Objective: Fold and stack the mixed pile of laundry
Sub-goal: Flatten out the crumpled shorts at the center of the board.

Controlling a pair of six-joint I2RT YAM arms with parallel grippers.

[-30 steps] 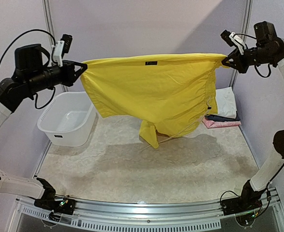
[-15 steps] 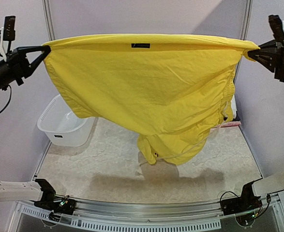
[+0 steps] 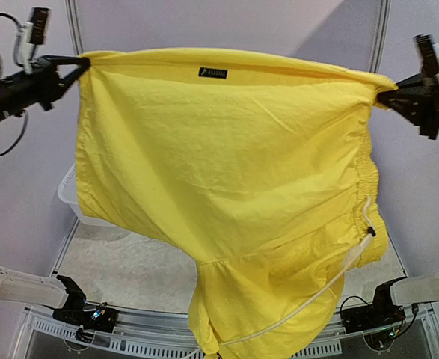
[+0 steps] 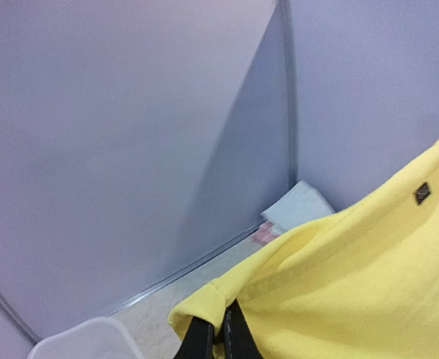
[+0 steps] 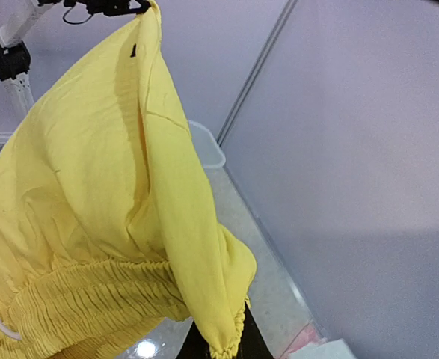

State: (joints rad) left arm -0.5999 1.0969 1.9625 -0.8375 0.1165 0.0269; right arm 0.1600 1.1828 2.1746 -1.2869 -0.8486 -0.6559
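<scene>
Two grippers hold one garment aloft between them: you have the yellow shorts (image 3: 226, 187) stretched wide above the table (image 3: 114, 254), filling most of the overhead view. The cloth hangs as a broad, lightly creased sheet from a taut top edge, with one leg drooping low. The left gripper (image 3: 79, 66) is pinched closed on the upper left corner and the right gripper (image 3: 380, 93) is likewise clamped on the upper right. Both wrist views show fabric nipped between the fingers. The gathered elastic waistband (image 3: 367, 176) runs down the right side, the white drawstring (image 3: 331, 278) trails below it, and the small black label (image 3: 212, 72) sits near the top edge. Compared with half a second ago, the shorts hang lower and now cover far more of the table. The white basket (image 3: 65, 193) shows only as a sliver at the left, and the drooping leg is cut off at the bottom.
</scene>
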